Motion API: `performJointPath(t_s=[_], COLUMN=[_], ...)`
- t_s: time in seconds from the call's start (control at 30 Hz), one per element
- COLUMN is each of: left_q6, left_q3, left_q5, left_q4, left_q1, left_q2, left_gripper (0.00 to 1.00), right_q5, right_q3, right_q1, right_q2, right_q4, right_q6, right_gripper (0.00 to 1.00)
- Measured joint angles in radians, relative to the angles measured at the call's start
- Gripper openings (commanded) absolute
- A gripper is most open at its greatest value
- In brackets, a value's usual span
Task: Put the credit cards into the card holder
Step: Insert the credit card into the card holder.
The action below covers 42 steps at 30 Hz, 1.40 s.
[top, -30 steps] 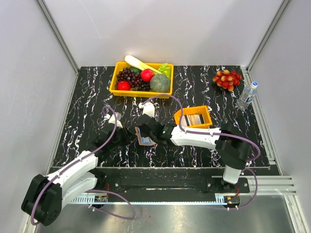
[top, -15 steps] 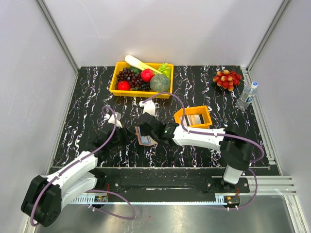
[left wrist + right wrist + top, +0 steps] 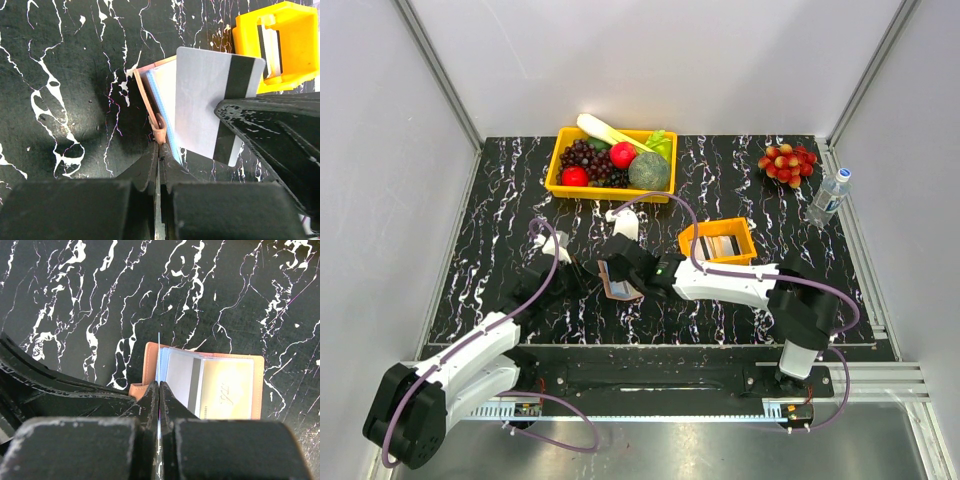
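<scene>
Credit card point(image 3: 200, 100) clamped in my right gripper point(image 3: 159, 384) stands on edge, stripe pointing away from the card holder point(image 3: 256, 390). My left gripper point(image 3: 158, 157) is closed on its tab point(image 3: 160, 131).

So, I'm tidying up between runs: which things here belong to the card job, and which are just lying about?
Job: tan-pink leather-like folding card holder, pinched by the left gripper; black-striped grey plastic credit card, in the right gripper; small orange plastic tray holding spare cards.
Lying about: yellow plastic bin of fruit; bunch of red and yellow grapes; clear plastic water bottle.
</scene>
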<state>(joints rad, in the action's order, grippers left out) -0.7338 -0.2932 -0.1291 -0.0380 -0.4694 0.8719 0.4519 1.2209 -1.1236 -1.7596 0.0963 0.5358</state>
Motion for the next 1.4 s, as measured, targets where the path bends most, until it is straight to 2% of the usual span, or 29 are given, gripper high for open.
performJointPath(t_s=[0.47, 0.97, 1.23, 1.4], left_q6=[0.000, 0.000, 0.000, 0.005], left_q3=[0.000, 0.000, 0.000, 0.000], left_q5=[-0.006, -0.001, 0.042, 0.075], left_q4=[0.000, 0.000, 0.061, 0.097], left_q1=[0.000, 0.000, 0.000, 0.000], left_q2=[0.000, 0.005, 0.069, 0.127], left_gripper=[0.00, 0.00, 0.00, 0.00], right_q5=[0.012, 0.091, 0.104, 0.087], right_q3=[0.003, 0.003, -0.025, -0.082], right_q1=[0.000, 0.000, 0.012, 0.064], right_q2=[-0.027, -0.021, 0.010, 0.022], right_q4=[0.018, 0.077, 0.108, 0.130], right_q6=[-0.006, -0.035, -0.029, -0.011], right_gripper=[0.00, 0.00, 0.00, 0.00])
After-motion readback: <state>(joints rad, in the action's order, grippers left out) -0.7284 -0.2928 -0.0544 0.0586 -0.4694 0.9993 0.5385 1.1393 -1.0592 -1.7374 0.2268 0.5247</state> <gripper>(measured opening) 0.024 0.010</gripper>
